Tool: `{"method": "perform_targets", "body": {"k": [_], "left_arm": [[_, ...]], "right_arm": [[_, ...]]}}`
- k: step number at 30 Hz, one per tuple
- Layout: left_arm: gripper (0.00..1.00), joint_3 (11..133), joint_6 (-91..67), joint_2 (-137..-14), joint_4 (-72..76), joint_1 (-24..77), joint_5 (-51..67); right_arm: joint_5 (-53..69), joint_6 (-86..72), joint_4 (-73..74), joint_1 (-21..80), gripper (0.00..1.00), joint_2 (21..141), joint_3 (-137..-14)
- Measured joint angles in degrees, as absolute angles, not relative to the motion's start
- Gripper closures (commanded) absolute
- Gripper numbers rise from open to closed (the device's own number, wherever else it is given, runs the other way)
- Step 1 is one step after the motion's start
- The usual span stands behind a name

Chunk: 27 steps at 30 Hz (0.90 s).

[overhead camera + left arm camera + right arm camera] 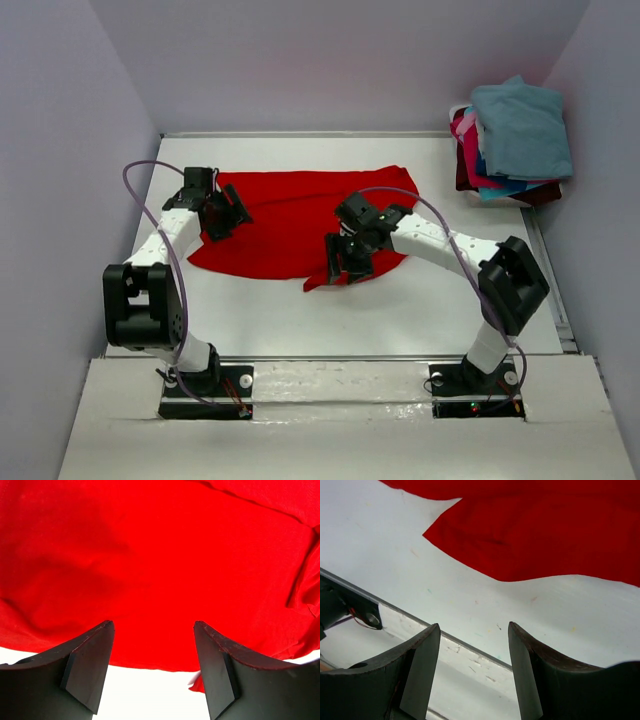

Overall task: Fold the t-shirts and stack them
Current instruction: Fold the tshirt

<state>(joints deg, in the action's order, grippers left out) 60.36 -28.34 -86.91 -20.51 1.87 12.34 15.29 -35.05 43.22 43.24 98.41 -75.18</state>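
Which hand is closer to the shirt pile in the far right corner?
Right. The right hand hovers at the near edge of the red shirt; the left hand is over its left end, farther from the pile.

White table [300, 320] between pale lilac walls [60, 120]

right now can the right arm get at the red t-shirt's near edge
Probably yes: the right gripper hangs open just short of the red t-shirt hem, with only bare table between.

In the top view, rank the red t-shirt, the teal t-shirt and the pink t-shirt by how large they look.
1. red t-shirt
2. teal t-shirt
3. pink t-shirt, though only its edge shows
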Motion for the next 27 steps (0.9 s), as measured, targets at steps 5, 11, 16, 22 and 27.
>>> {"method": "perform_targets", "body": {"k": [5,11,16,22,27], "left_arm": [[0.24,60.4,-28.1,-88.0,-19.7,1.9,12.7],[0.24,60.4,-27.8,-89.0,-19.0,1.9,13.2],[0.24,60.4,-27.4,-89.8,-19.0,1.9,13.4],[0.24,60.4,-26.8,-90.3,-19.0,1.9,13.5],[0.24,60.4,-26.2,-90.7,-18.9,1.9,13.6]], "right_arm": [[11.3,-35.4,43.3,47.0,0.38,102.3,-77.3],[7.4,-35.7,43.7,49.0,0.37,108.7,-83.6],[7.3,-38.1,44.6,49.3,0.36,111.1,-86.5],[8.1,-40.8,46.2,49.3,0.36,112.2,-89.5],[8.7,-40.6,46.5,49.9,0.36,113.0,-91.4]]}}
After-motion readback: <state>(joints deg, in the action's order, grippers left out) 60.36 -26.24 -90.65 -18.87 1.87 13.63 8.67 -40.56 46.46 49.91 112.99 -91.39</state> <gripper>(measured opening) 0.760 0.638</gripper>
